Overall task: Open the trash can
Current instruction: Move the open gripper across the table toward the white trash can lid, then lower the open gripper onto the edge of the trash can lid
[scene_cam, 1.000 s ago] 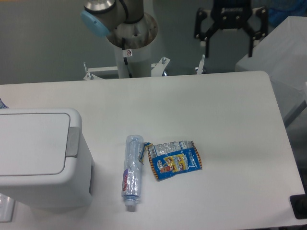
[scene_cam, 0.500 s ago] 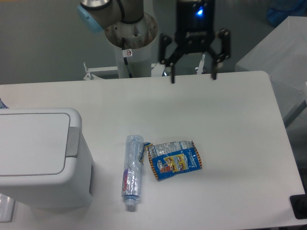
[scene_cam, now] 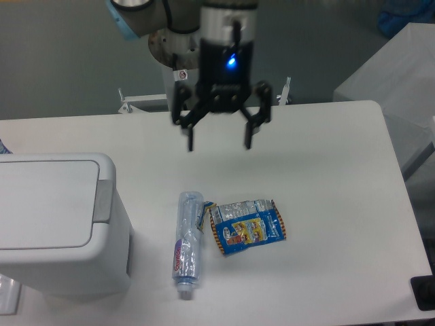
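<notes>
At the table's left edge, the trash can sits lid-down, opening button rightward

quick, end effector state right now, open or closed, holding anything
End effector: open, fingers spread wide, holding nothing, hanging above the table behind the bottle and wrapper.

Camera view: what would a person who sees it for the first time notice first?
The black gripper with a blue light hangs open above the table's far middle. At the left edge stands the big white trash can, lid shut. Beside it lie a clear bottle and a blue snack wrapper.
</notes>
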`<state>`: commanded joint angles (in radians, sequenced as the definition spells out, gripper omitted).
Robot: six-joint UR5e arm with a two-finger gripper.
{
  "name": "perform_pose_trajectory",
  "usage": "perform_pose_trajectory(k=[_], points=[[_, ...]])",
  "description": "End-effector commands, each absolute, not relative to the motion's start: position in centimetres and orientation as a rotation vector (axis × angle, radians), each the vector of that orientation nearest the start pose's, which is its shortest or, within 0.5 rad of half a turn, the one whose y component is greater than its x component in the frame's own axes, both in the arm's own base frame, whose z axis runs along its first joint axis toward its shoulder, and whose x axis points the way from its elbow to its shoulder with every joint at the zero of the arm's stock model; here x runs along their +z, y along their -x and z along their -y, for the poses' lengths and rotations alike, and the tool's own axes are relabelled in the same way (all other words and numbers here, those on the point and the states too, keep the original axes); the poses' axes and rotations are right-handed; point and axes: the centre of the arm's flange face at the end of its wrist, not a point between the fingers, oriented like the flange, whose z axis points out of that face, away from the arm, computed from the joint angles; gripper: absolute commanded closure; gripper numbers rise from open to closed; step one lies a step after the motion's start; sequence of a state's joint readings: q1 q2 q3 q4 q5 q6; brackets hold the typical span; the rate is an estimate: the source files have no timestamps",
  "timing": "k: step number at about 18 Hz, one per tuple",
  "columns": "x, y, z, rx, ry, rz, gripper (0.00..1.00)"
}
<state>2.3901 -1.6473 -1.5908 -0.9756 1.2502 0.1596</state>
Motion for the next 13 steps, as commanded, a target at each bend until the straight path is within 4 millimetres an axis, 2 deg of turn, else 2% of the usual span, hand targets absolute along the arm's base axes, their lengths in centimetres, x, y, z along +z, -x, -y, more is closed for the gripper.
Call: perform_pose_trajectory(k=[3,9,13], points=[[50.0,28.0,-51.8,-0.092,2.479,0.702,0.0],[49.1,27.2,-54.3,-0.122,2.416,0.774,0.0],[48.8,26.5,-54.8,-0.137,2.416,0.78,0.0]])
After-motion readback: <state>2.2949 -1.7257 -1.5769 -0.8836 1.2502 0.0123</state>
